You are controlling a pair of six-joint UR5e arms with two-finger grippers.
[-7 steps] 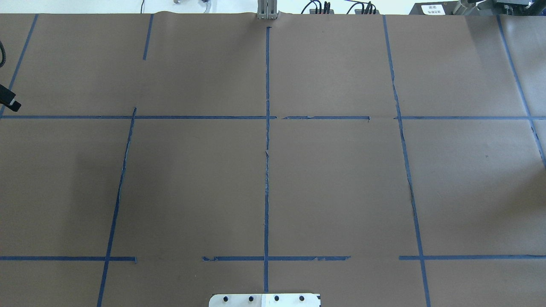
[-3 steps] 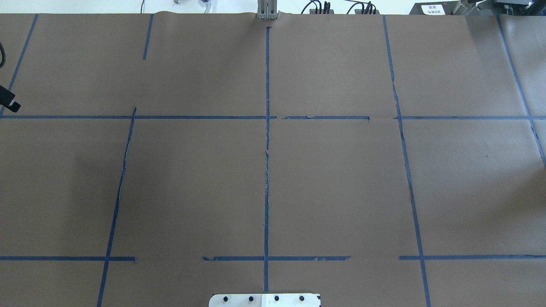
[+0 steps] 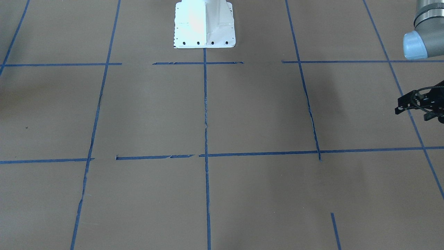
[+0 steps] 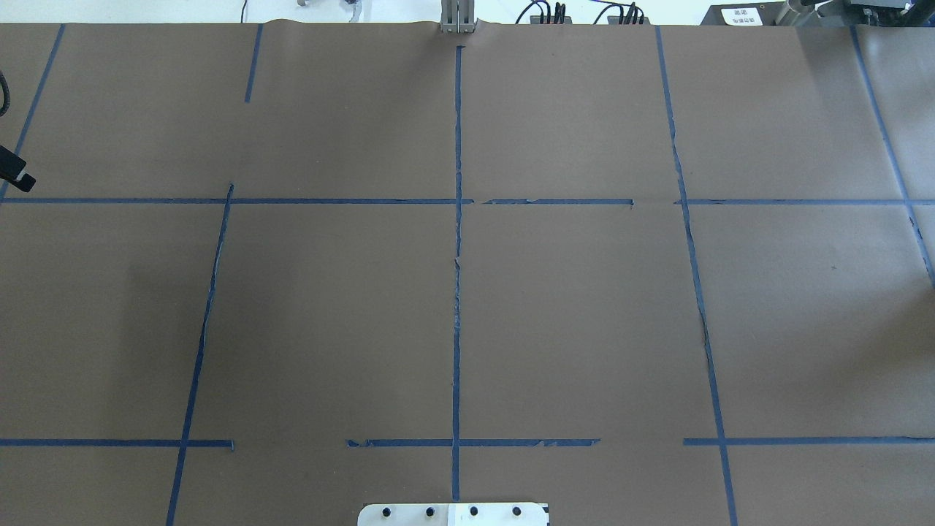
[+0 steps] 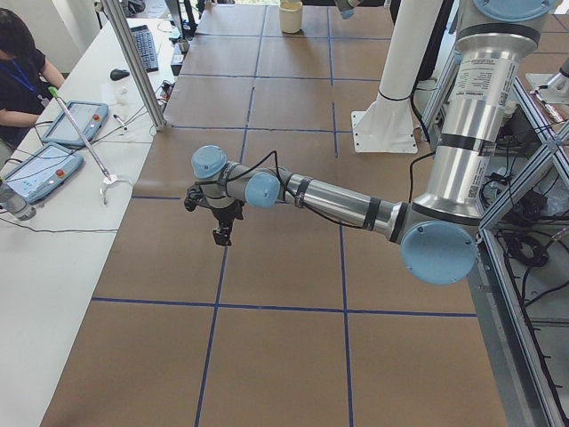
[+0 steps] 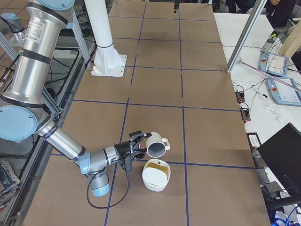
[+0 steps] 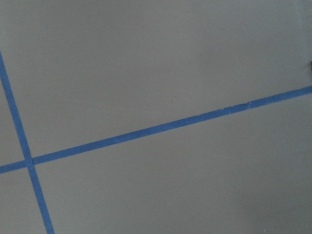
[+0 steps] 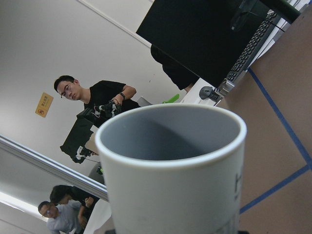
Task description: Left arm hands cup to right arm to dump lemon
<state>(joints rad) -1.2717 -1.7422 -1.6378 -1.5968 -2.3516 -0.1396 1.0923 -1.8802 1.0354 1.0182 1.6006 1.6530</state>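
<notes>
Scanning the overhead view, I get only the brown table, its blue tape lines, the white base plate at the bottom edge, some gear along the top and a black bit of the left gripper at the left edge.

— Where is the rest of the left side, then?

— The front-facing view catches the left gripper at its right border, hanging above the paper. The frame cuts it there, but it is open. The left-end camera gives me the whole left arm, stretched low across the table. Its wrist camera shows just paper and tape.

— And the cup?

— Only the right-end camera places it. The cup sits at the right gripper, on the end of the right arm. It is tipped on its side with the mouth turned toward a white bowl just beside it, and the handle is on the far side. From that camera alone I cannot tell whether the gripper is clamped on the cup. The right wrist camera fills with the cup's rim and grey inside, slanted, with people and a dark monitor behind.

— Lemon?

— There is a yellowish patch against the bowl's far inner wall that may be the lemon. It is too small for me to be sure.
</notes>
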